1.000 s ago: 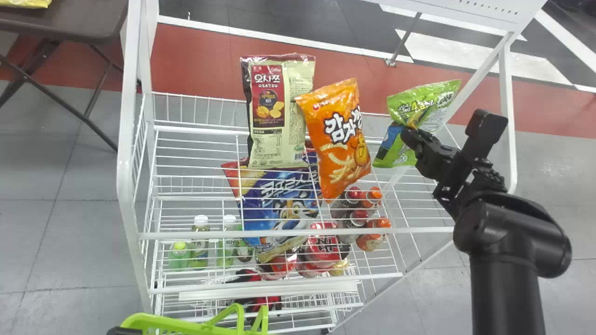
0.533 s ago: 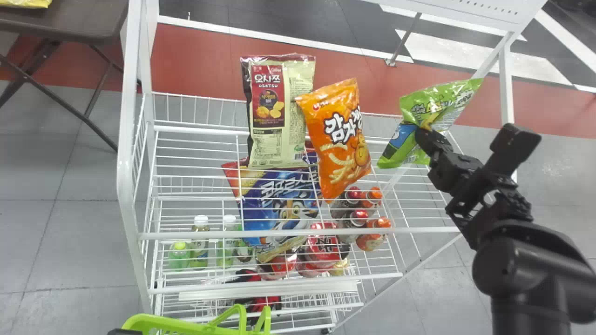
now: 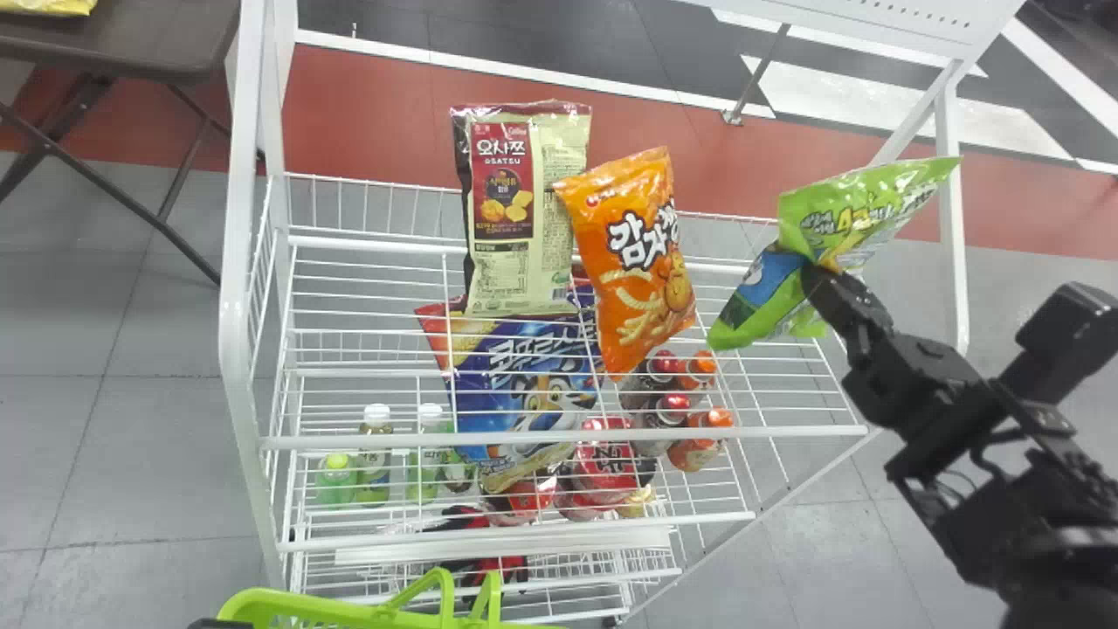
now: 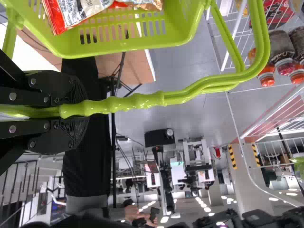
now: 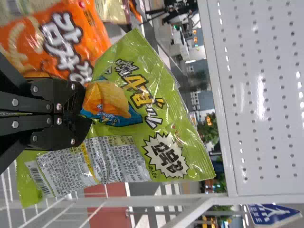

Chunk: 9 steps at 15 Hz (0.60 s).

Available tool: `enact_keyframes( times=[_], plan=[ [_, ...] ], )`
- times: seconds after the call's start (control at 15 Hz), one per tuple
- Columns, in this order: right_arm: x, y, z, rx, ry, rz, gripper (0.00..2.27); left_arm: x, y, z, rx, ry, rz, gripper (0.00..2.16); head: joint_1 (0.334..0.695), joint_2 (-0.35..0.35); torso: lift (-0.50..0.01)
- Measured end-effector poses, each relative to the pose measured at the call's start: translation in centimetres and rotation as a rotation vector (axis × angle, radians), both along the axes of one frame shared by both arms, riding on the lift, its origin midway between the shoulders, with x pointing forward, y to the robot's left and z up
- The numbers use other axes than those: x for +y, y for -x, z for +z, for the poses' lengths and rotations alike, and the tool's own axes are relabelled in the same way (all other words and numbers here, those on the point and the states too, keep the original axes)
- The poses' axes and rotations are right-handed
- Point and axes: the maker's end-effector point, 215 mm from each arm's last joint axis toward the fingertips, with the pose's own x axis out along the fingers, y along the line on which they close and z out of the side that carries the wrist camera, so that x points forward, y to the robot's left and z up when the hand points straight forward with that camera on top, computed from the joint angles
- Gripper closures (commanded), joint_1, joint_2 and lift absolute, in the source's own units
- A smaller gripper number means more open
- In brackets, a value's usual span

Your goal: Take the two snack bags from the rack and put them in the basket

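Well, green snack bag (image 3: 860,205) (rather creased) in the right gripper (image 3: 819,275).

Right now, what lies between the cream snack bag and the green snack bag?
In the head view, the orange snack bag lies between the cream bag and the green bag.

Green snack bag (image 3: 860,214) with blue and white patches and glossy film, pinched into a creased waist in the right gripper (image 3: 814,273), slanted with both ends splayed, over the right side of the rack (image 3: 559,434). In the rack, white frame bars and tiered wire shelves. Down at the head view's bottom edge, by the rack's near left, bright green basket (image 3: 301,604), slot-sided, held by its paired handles in the left gripper (image 3: 218,624). Inside, partly visible red-and-silver snack packaging (image 4: 80,9), rumpled and shiny, close to the slotted wall.
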Motion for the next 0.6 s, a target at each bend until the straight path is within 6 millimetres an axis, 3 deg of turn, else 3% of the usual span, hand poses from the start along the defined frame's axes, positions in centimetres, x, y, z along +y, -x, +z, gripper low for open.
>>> enact_keyframes(
  times=[0.6],
  plan=[
    [14.1, 11.7, -11.3, 0.499, -0.282, 0.339, 2.25, 0.6, -2.3, 1.1, -0.053, -0.001, 0.033, 1.65, 0.695, -0.35, -0.01]
  ],
)
